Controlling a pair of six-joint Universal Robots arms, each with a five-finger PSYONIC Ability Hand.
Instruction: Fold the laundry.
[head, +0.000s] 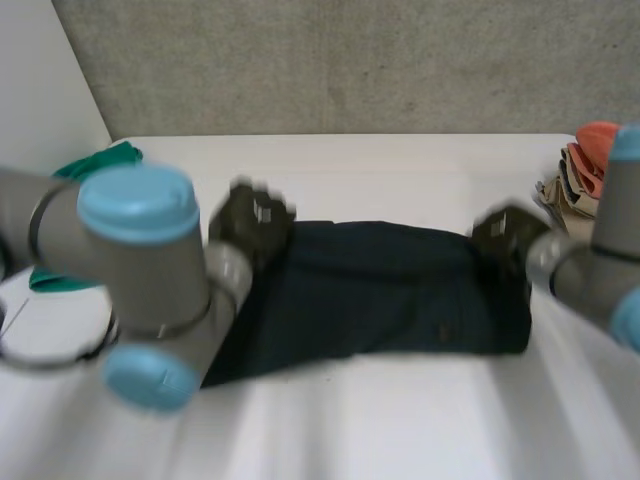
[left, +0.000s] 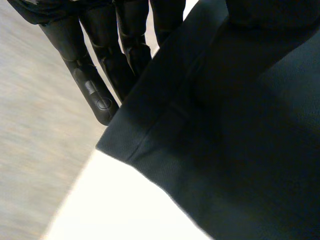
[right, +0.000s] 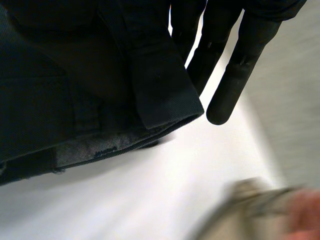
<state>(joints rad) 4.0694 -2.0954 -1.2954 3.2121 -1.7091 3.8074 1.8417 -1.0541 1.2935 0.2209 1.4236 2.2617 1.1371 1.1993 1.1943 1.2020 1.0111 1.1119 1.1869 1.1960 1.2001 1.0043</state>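
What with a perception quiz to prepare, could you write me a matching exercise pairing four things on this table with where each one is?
Things:
1. dark navy cloth garment
2. green cloth
3. pile of orange and beige cloths
4. left hand

Places:
A. at the far right edge of the white table
B. on the garment's far left corner
C. held up over the table's middle
D. at the table's far left edge

Pairs: 1-C, 2-D, 3-A, 4-B.
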